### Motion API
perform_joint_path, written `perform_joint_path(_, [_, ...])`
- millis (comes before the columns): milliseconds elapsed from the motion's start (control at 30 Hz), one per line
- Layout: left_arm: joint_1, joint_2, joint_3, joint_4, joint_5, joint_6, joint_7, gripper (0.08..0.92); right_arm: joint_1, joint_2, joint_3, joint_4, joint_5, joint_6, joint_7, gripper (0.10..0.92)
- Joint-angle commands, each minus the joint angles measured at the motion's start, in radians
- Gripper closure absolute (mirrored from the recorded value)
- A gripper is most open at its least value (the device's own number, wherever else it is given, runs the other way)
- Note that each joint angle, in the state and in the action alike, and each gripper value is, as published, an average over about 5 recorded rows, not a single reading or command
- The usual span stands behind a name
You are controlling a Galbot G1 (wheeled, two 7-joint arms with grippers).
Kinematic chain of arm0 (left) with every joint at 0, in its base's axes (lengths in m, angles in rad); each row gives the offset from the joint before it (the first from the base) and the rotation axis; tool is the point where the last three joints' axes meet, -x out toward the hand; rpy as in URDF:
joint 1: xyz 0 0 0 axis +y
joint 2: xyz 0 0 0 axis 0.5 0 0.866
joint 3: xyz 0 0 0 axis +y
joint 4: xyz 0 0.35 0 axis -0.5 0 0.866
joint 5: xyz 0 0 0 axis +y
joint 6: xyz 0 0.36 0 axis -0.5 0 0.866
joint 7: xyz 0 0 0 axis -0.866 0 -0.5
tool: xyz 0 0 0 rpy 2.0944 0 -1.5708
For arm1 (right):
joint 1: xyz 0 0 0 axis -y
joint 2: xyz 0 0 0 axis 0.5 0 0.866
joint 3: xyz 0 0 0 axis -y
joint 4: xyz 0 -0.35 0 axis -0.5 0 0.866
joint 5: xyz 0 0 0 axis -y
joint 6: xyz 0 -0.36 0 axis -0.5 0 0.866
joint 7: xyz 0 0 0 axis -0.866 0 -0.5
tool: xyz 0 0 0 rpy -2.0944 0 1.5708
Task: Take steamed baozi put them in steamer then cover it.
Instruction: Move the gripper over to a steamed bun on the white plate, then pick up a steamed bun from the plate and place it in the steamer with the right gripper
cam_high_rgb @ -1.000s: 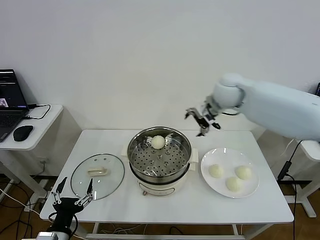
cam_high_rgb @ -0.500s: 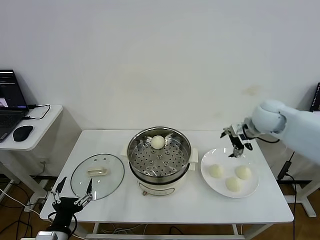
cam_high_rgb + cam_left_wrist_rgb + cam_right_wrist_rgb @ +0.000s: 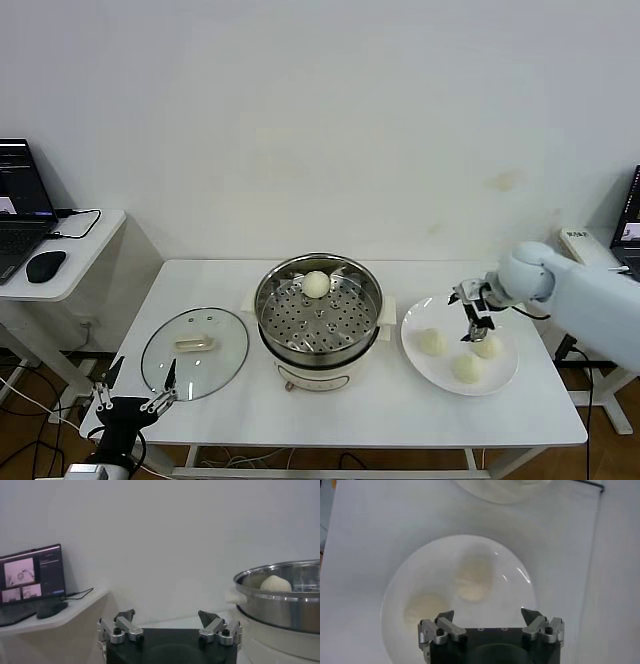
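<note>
a: steel steamer (image 3: 318, 318) mid-table on its cream base, tray visible, one bun (image 3: 316, 284) sitting at the far side of the tray. left wrist view only catches part of the pot and the top of that bun (image 3: 275, 583), rest cut off.

b: other buns?

a: three on the white plate (image 3: 505, 375), right of the steamer. near one (image 3: 466, 367), left one (image 3: 432, 342), and the far-right one (image 3: 489, 347) partly covered by the right gripper (image 3: 473, 315). right wrist view shows just two buns (image 3: 474, 578) (image 3: 424, 608) clearly, third is hidden under the gripper body, plate edge cropped.

b: right gripper state?

a: jaws wide apart, nothing between them, hanging just above the plate over the far-right bun. can't tell from head view if a fingertip touches it. wrist view shows both fingers (image 3: 445, 616) spread, empty gap.

b: left one?

a: left gripper (image 3: 135, 388) raised at the front-left table edge, near the cover, fingers spread, holding nothing. arm mostly out of frame.

b: cover?

a: glass cover (image 3: 195, 352) flat on the table left of the steamer, handle up, not touching the pot as far as i can see.

b: anything else?

a: side desk at far left with laptop (image 3: 20, 205) and mouse (image 3: 46, 265), laptop partly cropped. laptop screen (image 3: 32, 575) too blurry to read.
</note>
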Motion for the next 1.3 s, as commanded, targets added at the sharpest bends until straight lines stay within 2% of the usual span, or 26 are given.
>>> perform_joint_path(33, [0.000, 0.001, -0.007, 0.005, -0.001, -0.001, 0.001, 0.177, -0.095, 0.070, 0.050, -0.070, -0.022, -0.001, 0.006, 0.203])
perform_joint_path(400, [-0.003, -0.002, -0.009, 0.008, -0.002, -0.001, 0.002, 0.177, -0.136, 0.132, 0.069, -0.125, -0.056, 0.001, 0.026, 0.226])
perform_joint_path(733, [-0.002, -0.006, -0.010, 0.011, -0.003, -0.003, 0.002, 0.177, -0.141, 0.149, 0.081, -0.150, -0.073, -0.010, 0.027, 0.333])
perform_joint_path(1067, [0.001, -0.010, -0.008, 0.008, -0.003, -0.004, 0.004, 0.177, -0.155, 0.151, 0.098, -0.172, -0.083, -0.013, 0.026, 0.387])
perform_joint_path(1300, [0.002, -0.013, -0.009, 0.005, -0.003, -0.004, 0.003, 0.177, -0.140, 0.144, 0.103, -0.161, -0.077, -0.012, 0.022, 0.472])
